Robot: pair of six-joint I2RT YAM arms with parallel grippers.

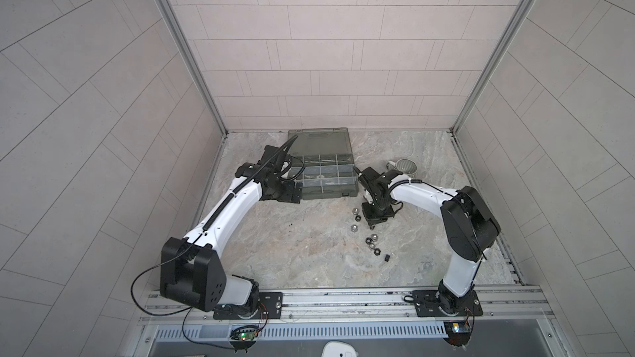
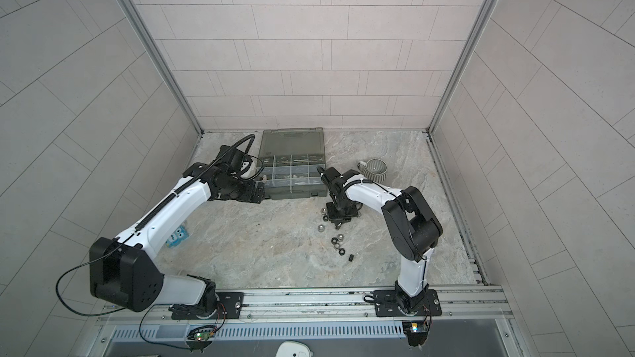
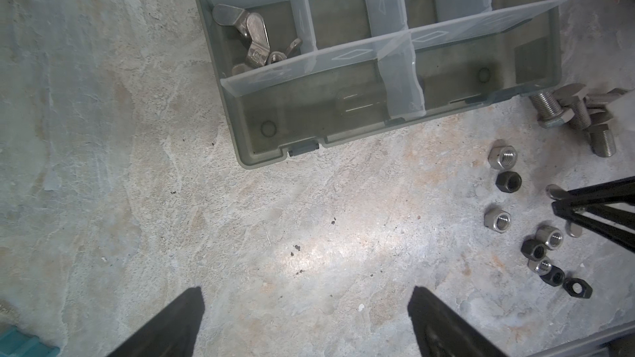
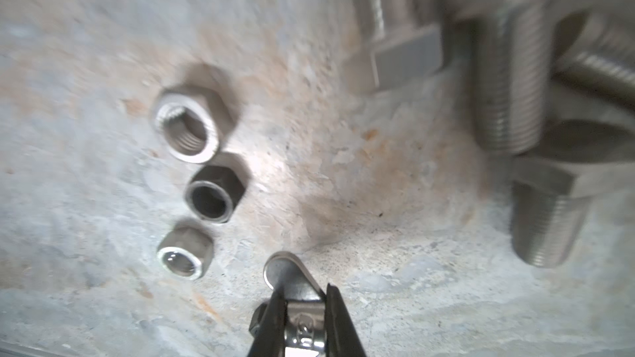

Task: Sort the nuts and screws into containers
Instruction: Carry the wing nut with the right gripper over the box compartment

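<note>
Pinched between the thin black fingers of the right gripper [image 4: 305, 295] is a silver wing nut [image 4: 285, 269]. The jaws are drawn narrow onto its body and one wing pokes out ahead of the tips. I cannot tell whether it is clear of the worktop [image 1: 292, 252] yet. It sits at the head of the loose line of silver and black nuts [image 1: 371, 240], near the screws [image 3: 577, 111], which are heaped just off the organizer case's [image 1: 330, 195] front right corner. A dark nut [image 4: 256, 319] lies right against one finger. The lift probably wants to go straight up, not sideways, so that neighbour is not dragged along. The hold is on smooth metal with the weight off to one side, so a slow rise with steady squeeze should keep it from pivoting out. The fitting target looks like the compartment already holding wing nuts [image 3: 254, 36], at the case's end away from the screws and one row behind the front wall. Release should be low, inside the clear dividers. The left gripper [image 3: 307, 291] hangs wide open and empty over bare worktop off the case's front left corner, so the carry path should pass clear of it.
</note>
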